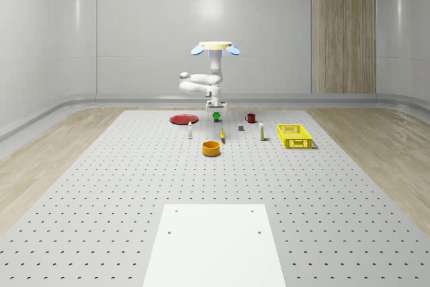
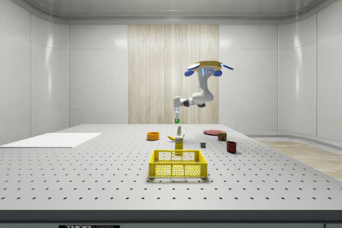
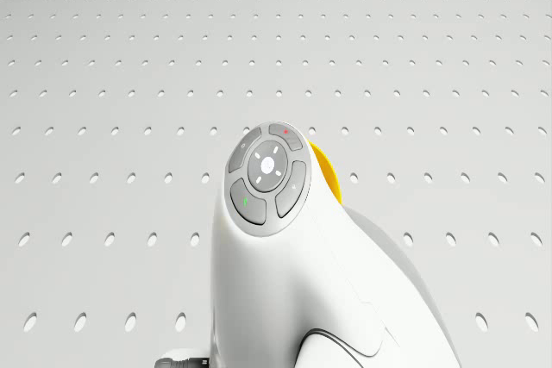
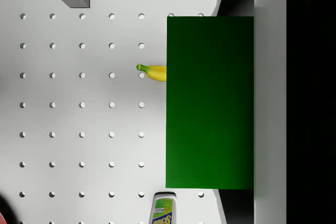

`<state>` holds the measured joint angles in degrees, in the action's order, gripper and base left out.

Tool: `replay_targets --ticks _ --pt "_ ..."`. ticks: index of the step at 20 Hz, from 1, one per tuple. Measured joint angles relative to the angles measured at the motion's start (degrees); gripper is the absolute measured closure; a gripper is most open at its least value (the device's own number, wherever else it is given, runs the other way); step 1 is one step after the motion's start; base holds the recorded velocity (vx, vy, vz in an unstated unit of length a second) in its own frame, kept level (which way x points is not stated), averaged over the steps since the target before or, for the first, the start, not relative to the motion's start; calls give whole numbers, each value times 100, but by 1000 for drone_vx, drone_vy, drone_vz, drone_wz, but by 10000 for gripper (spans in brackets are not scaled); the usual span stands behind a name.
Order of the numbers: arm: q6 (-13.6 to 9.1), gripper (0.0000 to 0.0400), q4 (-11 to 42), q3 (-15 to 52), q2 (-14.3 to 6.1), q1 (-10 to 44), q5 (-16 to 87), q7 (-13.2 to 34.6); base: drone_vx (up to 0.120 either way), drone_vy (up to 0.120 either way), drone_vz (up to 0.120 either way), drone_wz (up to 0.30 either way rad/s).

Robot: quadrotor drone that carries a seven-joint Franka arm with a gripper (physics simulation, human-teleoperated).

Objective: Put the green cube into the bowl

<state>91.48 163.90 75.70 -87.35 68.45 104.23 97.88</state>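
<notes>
Open air lies around the orange bowl (image 1: 211, 148); a banana (image 1: 222, 135) and bottle (image 1: 190, 125) stand nearby.

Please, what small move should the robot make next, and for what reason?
Probably carry the green cube toward the orange bowl before any release. The tool holds the cube above the table, with the drone hovering over it, and in the whole-scene view the bowl still sits nearer the camera.

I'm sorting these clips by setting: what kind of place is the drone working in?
Most likely a simulated robotics lab or test room. The perforated table looks like an optical breadboard, the walls are bare panels, and small test props sit around: an orange bowl, a yellow basket and a red plate.
</notes>
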Motion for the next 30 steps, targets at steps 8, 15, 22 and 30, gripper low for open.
replay_targets --ticks 8,15,22,30 --pt "29 150 -1 4 -31 8 -13 5 120 -120 0 0" --pt "51 150 -3 8 -55 15 -23 13 120 -34 -46 0" --pt "72 150 -4 11 -76 20 -31 18 120 51 -34 0" --pt "92 150 -5 14 -98 26 -41 25 120 0 -110 0"
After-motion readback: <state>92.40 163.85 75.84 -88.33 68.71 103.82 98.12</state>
